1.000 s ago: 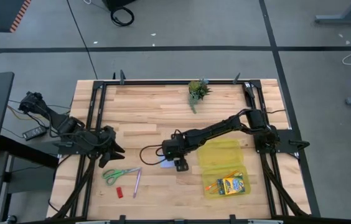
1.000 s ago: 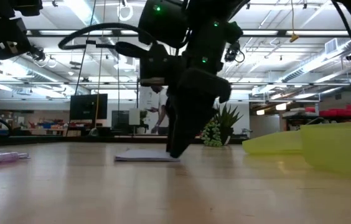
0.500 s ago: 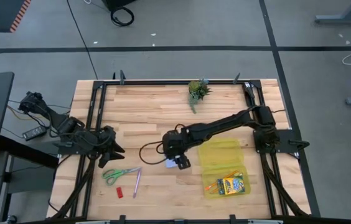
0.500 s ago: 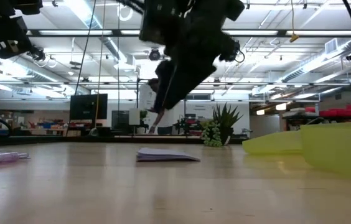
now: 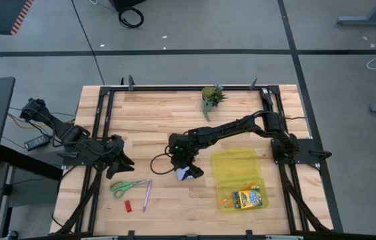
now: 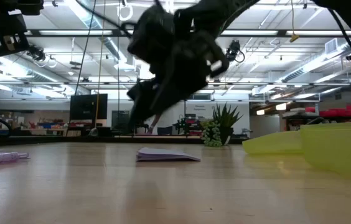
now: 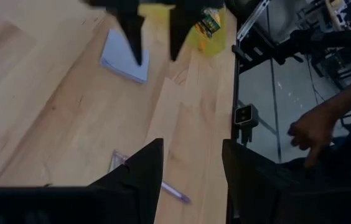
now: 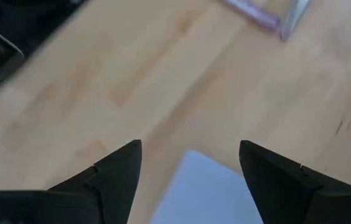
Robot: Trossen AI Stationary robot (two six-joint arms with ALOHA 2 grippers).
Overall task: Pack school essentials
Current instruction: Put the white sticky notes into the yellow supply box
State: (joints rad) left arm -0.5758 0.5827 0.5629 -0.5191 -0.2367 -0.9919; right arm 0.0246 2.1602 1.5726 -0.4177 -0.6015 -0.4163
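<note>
left gripper (image 5: 123,160) at table's left edge, fingers apart, empty | scissors (image 5: 123,187), eraser (image 5: 128,206), pen (image 5: 146,195) on bare wood | right gripper (image 5: 189,171) spread wide, empty, above note pad (image 6: 167,155) | yellow case (image 5: 236,167) holds crayon box (image 5: 248,198), pencil (image 5: 227,199)

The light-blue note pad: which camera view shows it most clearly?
The left wrist view: the note pad lies flat and almost whole on the table. The high view hides most under the right gripper, the low view shows only its edge, and the right wrist view a corner.
</note>
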